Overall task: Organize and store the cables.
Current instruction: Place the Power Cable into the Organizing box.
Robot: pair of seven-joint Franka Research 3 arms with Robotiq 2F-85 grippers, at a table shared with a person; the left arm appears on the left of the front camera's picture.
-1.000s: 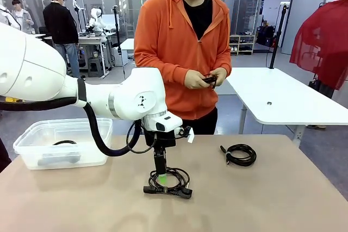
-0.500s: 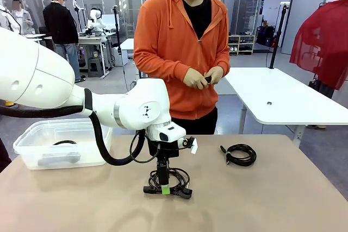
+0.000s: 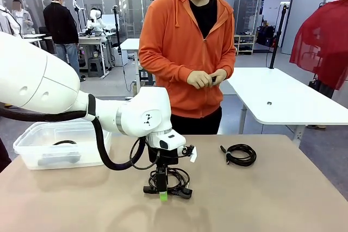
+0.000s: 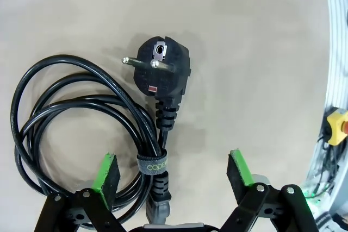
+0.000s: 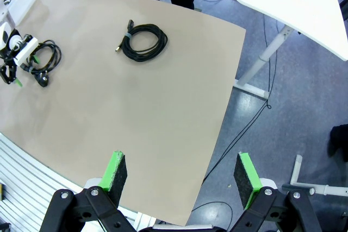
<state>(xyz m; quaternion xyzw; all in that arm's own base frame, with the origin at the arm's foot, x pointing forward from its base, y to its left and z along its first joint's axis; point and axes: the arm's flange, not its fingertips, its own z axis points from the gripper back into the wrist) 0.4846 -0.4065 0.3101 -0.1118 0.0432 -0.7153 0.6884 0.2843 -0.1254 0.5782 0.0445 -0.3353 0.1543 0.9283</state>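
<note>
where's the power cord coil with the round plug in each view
Front view: the power cord coil lies near the middle of the table, under the left end effector.
Left wrist view: lower left, plug pointing up, strapped section between the open green pads.
Right wrist view: far left edge.
Shared landmark: the left end effector's green pads, right at the coil in all three.
</note>
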